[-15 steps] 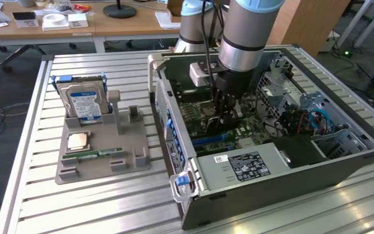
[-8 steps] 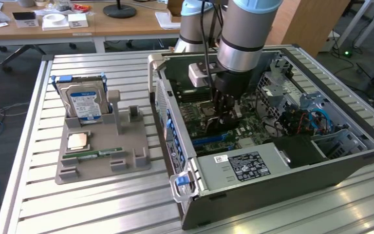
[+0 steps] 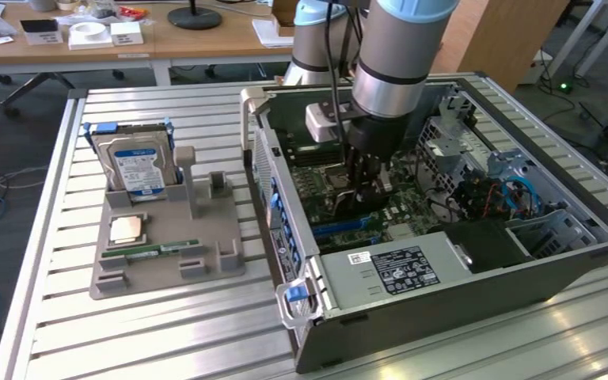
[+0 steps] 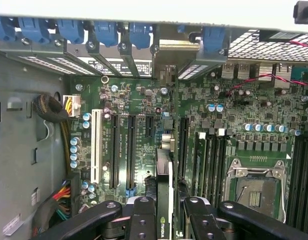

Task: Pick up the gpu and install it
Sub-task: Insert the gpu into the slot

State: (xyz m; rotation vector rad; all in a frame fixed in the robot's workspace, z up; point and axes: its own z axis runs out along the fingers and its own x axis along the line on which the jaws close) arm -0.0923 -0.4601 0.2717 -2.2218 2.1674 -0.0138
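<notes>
Gripper (image 4: 165,206): one, its two dark fingers closed on the gpu (image 4: 164,175) and clamping it from both sides.
Gpu: one, held edge-on between the fingers, inside the computer case (image 3: 557,261) and above the motherboard (image 4: 234,115).
Arm (image 3: 394,71): one, reaching down into the open side of the computer case; its upper part is cut off.
Slots under the card: one white slot (image 4: 96,145), two long black slots (image 4: 130,150) next to it, and a bank of memory slots (image 4: 210,160) on the card's other side.
Processor socket (image 4: 256,192): one, uncovered, inside the computer case, past the memory slots.
Blue clips (image 4: 106,32): six counted along the computer case's rear wall, the endmost cut off.
Power supply (image 3: 410,269): one labelled box at the near end of the computer case.
Grey holder (image 3: 167,265): one, outside the computer case on the exterior view's left, on the slatted table (image 3: 177,332).
On the holder: one blue-labelled hard drive (image 3: 140,166) upright, one square chip (image 3: 127,229), one green memory stick (image 3: 161,248).
In the way: cables (image 4: 59,195) bunched by the computer case's wall, clear of the card.
Hard to make out: whether the card's lower edge touches a slot; in the exterior view the fingers and wrist cover most of it.
</notes>
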